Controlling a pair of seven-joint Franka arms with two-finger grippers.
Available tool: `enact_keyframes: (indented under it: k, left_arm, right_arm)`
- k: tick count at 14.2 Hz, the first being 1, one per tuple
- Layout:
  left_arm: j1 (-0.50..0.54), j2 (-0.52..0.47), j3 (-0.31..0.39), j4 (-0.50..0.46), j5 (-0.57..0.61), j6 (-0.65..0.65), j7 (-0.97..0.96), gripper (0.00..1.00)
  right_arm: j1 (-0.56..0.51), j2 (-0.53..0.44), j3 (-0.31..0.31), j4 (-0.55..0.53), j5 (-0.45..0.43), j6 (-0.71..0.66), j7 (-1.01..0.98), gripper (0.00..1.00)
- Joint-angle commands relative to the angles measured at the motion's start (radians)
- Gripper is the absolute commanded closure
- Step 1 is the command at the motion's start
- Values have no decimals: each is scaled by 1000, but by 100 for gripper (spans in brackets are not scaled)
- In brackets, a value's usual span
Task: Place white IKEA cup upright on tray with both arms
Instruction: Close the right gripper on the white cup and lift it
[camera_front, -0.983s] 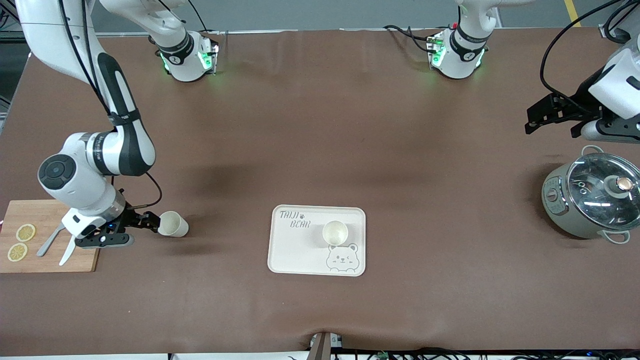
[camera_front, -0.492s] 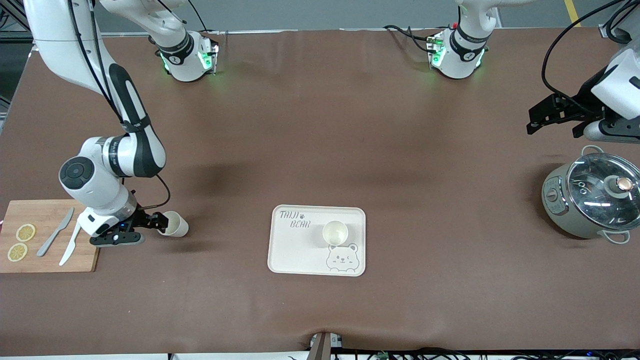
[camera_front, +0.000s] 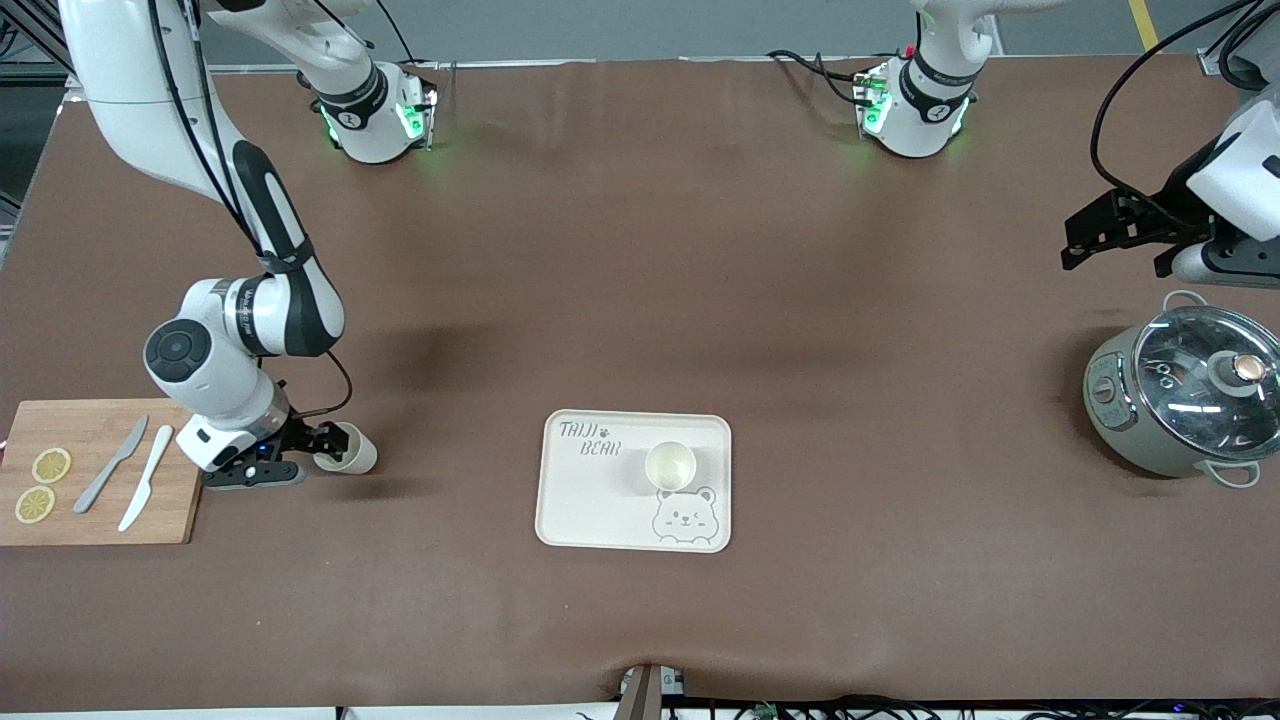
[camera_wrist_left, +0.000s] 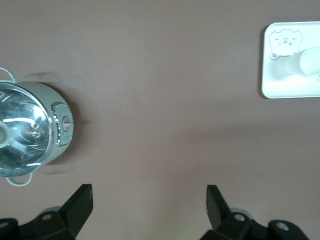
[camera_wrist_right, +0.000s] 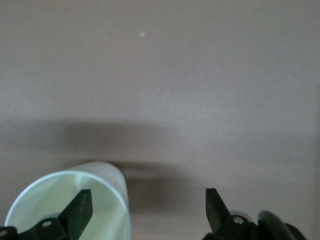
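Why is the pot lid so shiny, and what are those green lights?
In the front view, the glass lid throws white glare from overhead light; green lamps glow on both arm bases. In the left wrist view, the lid glares too.

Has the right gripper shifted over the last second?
Yes. The right gripper has moved down toward the tipped cup's rim.

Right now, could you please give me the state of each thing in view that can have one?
Right gripper: open, one finger above the lying cup's mouth.
Lying cup: on its side, on the table.
Cup on tray: upright.
Tray: flat, holding one cup.
Left gripper: open, waiting above the table near the pot.
Pot: lid on.
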Motion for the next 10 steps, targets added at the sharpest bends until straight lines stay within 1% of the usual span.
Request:
enact_keyframes:
  k: [1,6,10]
  left_arm:
    - [0,-25,3,-26,23,10,22,0]
    - [0,-25,2,-26,23,10,20,0]
    - [-2,-25,2,-26,23,10,14,0]
  right_arm:
    - [14,-18,-5,-42,8,20,5,0]
    - [5,-28,-5,-47,8,3,-12,0]
    - [2,-50,-5,-22,8,-69,-11,0]
